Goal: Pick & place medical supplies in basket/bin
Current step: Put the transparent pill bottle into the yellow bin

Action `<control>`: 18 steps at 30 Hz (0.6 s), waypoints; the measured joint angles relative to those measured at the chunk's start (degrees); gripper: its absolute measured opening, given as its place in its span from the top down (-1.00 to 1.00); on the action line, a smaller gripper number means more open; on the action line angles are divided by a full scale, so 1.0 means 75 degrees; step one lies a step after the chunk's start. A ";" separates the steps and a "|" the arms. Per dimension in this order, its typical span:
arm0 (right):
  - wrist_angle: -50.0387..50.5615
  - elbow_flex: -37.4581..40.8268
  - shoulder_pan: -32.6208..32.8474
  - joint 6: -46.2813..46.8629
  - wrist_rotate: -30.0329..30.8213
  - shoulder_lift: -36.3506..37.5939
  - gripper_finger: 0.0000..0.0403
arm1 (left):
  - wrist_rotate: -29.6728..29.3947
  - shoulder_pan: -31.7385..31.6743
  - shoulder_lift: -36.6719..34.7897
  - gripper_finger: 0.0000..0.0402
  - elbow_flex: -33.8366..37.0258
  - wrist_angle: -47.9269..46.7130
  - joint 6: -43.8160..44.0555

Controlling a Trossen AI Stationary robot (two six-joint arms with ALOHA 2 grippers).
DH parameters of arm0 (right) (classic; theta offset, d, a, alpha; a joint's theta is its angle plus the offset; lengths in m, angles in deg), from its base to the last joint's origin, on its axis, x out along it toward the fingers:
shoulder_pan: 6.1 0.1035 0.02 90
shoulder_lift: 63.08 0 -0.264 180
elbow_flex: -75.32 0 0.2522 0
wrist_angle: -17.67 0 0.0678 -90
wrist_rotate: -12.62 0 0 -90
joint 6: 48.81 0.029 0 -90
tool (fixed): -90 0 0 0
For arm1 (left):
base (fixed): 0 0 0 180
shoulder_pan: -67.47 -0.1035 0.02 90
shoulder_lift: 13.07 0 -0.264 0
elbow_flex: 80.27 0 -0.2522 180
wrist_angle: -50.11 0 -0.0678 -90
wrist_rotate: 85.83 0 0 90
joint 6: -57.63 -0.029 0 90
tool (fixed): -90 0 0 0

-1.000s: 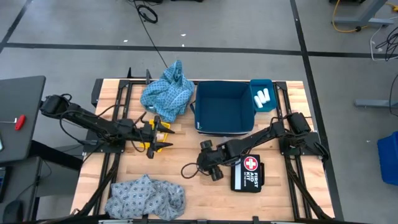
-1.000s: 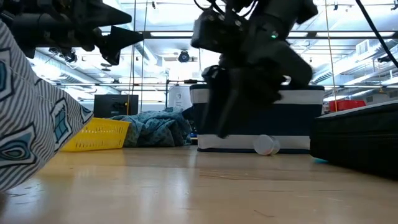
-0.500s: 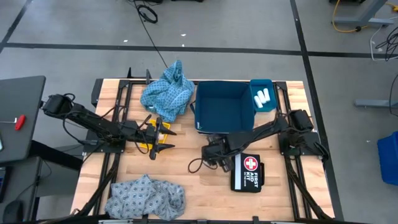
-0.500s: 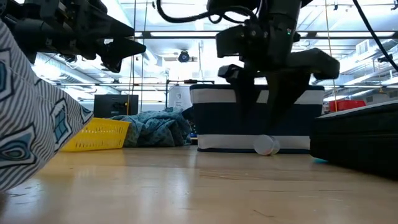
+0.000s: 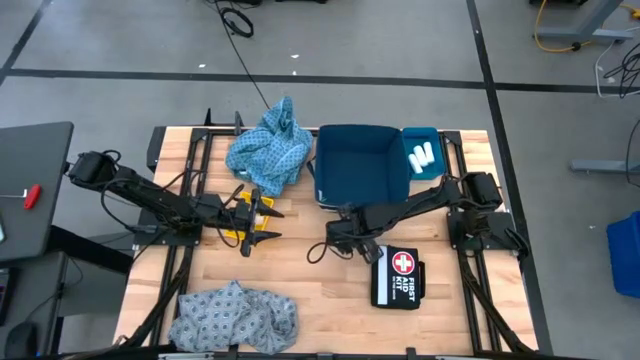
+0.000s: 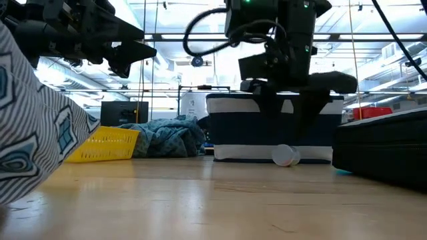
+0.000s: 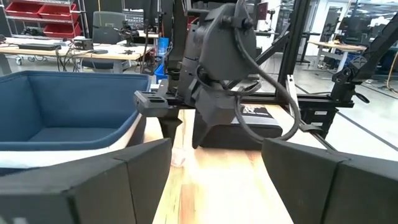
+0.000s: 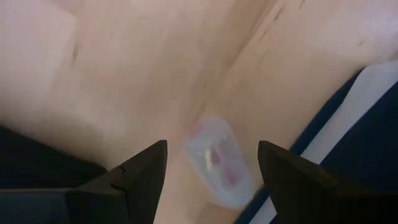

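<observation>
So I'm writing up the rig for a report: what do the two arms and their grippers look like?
Both arms are black and slim, built of jointed segments, with loose black cables looping near the wrists. The left gripper and right gripper each end in two flat, dark, blocky fingers. No markings are visible on them.

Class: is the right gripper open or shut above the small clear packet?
Open: the right gripper has dark fingers spread apart, the small clear plastic packet between them, ungripped.

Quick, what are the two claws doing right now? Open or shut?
Left claw: open, holding nothing, above the table by the yellow bin.
Right claw: open, empty, hovering over a small clear packet beside the blue basket.
</observation>
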 joint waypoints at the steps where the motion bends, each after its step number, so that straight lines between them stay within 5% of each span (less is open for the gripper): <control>1: 0.0034 0.0077 -0.0015 -0.0004 0.0052 0.0009 -0.28 | -0.0001 0.0000 0.0000 -0.28 0.0000 -0.0005 0.0000; 18: -0.0415 0.0717 -0.0024 -0.0303 0.0201 -0.0034 -0.28 | -0.0027 0.0000 -0.0003 -0.28 0.0000 -0.0010 0.0000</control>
